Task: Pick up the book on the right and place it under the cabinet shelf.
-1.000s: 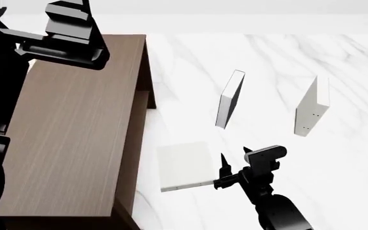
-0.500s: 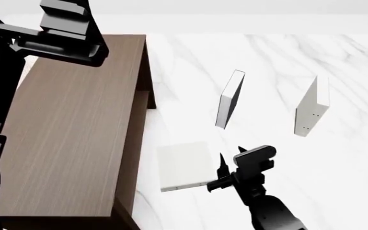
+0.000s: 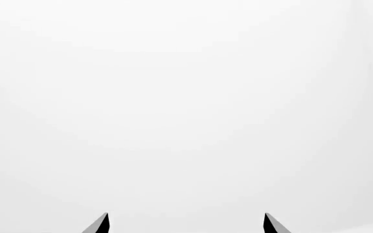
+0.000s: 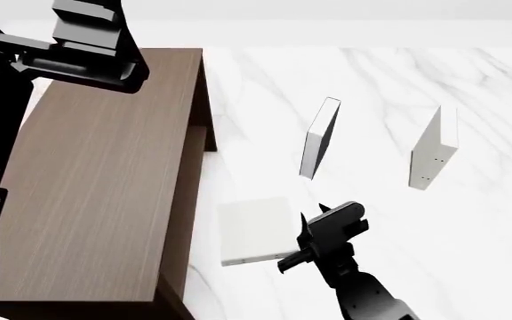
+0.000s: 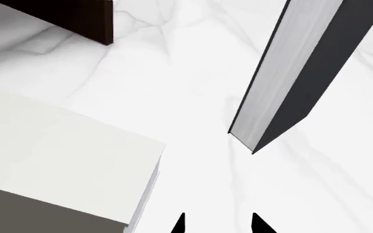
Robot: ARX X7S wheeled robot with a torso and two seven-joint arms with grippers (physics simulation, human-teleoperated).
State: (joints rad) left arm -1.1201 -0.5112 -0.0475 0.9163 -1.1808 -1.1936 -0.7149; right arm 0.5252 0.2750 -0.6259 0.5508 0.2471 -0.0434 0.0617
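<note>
The book [image 4: 434, 150] stands upright on the white marble at the far right, plain white with two tiny dots on its spine. The cabinet shelf [image 4: 105, 173] is the tall dark brown box on the left, and its dark leg [image 5: 76, 17] shows in the right wrist view. My right gripper [image 4: 311, 213] [image 5: 217, 225] hovers low and open, with nothing between its fingers. It is far left of the book. My left gripper [image 4: 91, 37] [image 3: 185, 224] is raised over the cabinet's far left corner, open and facing blank white.
A second white book [image 4: 256, 230] [image 5: 50, 145] lies flat between the cabinet and my right gripper, close to the fingers. A black-faced book [image 4: 320, 138] [image 5: 303, 73] stands upright just beyond the gripper. Bare marble [image 4: 469, 253] lies to the right.
My right gripper has slid left, nearer the flat white book's right edge. The left arm has shifted slightly. No book has moved.
</note>
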